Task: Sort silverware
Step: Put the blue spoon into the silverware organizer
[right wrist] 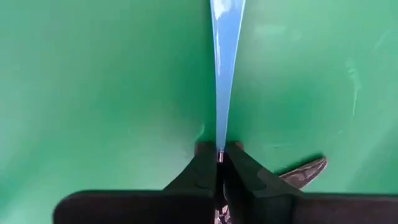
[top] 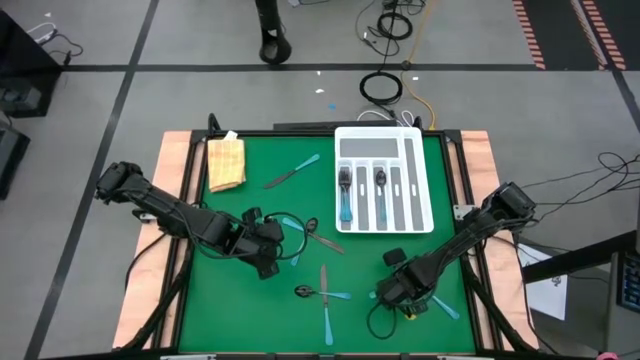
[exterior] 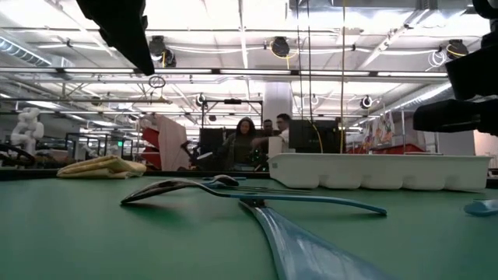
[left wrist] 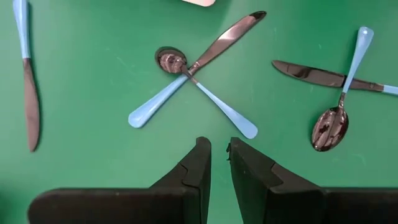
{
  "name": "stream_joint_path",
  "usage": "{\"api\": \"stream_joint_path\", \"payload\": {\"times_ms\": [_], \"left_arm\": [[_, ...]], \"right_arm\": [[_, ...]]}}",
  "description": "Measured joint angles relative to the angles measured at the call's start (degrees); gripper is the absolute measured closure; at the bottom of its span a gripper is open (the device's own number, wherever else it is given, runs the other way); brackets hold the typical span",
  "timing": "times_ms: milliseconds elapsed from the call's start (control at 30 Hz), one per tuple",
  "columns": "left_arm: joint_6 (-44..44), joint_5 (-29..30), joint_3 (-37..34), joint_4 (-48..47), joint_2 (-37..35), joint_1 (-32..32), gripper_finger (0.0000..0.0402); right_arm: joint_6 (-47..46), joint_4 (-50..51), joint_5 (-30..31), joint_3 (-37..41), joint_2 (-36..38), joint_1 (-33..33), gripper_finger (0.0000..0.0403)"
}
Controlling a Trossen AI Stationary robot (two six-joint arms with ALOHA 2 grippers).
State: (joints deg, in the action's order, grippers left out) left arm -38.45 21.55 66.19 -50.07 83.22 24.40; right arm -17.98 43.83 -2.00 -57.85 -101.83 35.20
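High view: green mat [top: 250,300] on a wood-edged table, grey taped floor around (people far behind show in the low view). Right gripper [right wrist: 219,155] clamps a blue-handled utensil [right wrist: 222,68]; left gripper [left wrist: 219,149], jaws narrow, hovers near crossed silverware [left wrist: 186,74]; white tray [top: 424,170] beyond.

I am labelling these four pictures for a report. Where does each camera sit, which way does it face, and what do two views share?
High view: above, facing straight down; both arms, white tray.
Low view: at tabletop height, facing level across; arm parts at the top corners.
Left wrist view: on the left arm, over a crossed spoon and knife; left pincer empty.
Right wrist view: on the right arm; right pincer shut on a blue handle.
Shared: high and low views both show the tray.
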Motion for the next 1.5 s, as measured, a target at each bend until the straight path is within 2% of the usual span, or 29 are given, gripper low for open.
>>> {"api": "stream_joint_path", "payload": {"times_ms": [200,300,367,433,533,600,667,767,900,1033,1100,1167,1233,1367,1500], "left_arm": [[0.3,4.0,0.0,-0.1,0.0,-0.1,0.0336],[2.1,5.4,0.0,-0.1,0.0,-0.8,0.0336],[2.7,5.8,0.0,-0.1,0.0,-1.5,0.0336],[2.8,6.0,0.0,0.8,0.0,-2.5,0.0336],[5.2,5.9,0.0,5.2,0.0,-4.4,0.0336],[8.7,4.5,0.0,10.6,0.0,-6.0,0.0336],[11.6,0.4,0.0,17.6,0.0,-8.3,0.0336],[14.3,-8.3,0.0,31.5,0.0,-12.6,0.0336],[13.4,-21.9,0.0,48.5,0.0,-19.3,0.0336],[4.9,-35.9,0.0,63.4,0.0,-26.1,0.0336],[-2.0,-43.3,0.0,73.7,1.2,-29.0,0.0336],[-10.4,-49.4,0.1,82.3,3.0,-31.3,0.0336],[-18.7,-53.2,0.0,89.6,5.5,-32.7,0.0336],[-33.4,-58.7,0.0,101.9,10.9,-33.5,0.0336],[-50.0,-61.0,0.0,116.7,16.7,-32.6,0.0336]], "right_arm": [[-9.2,-1.7,0.9,-5.1,5.2,-2.3,0.0402],[-16.1,-1.3,6.5,-6.7,9.6,-3.8,0.0402],[-19.4,-1.5,15.5,-7.9,13.9,-4.4,0.0402],[-19.5,-1.6,28.5,-8.6,18.3,-4.3,0.0402],[-14.0,-0.9,48.9,-8.8,22.6,-4.1,0.0403],[-10.8,-0.3,58.9,-8.8,24.5,-4.5,0.0403],[-6.1,-1.3,65.6,-8.8,25.5,-5.3,0.0403],[5.4,-6.2,72.3,-8.8,25.3,-6.1,0.0403],[18.9,-15.9,80.4,-8.8,24.7,-7.5,0.0403],[22.0,-16.4,87.9,-8.9,24.7,-7.4,0.0403],[21.7,-13.7,91.3,-8.9,24.7,-7.2,0.0403],[22.2,-12.6,92.0,-8.9,24.7,-7.3,0.0403],[24.9,-12.8,92.0,-8.9,24.7,-7.6,0.0403],[36.9,-14.1,92.0,-8.9,24.7,-8.3,0.0403],[49.1,-17.0,92.1,-8.9,24.7,-9.0,0.0403]]}}
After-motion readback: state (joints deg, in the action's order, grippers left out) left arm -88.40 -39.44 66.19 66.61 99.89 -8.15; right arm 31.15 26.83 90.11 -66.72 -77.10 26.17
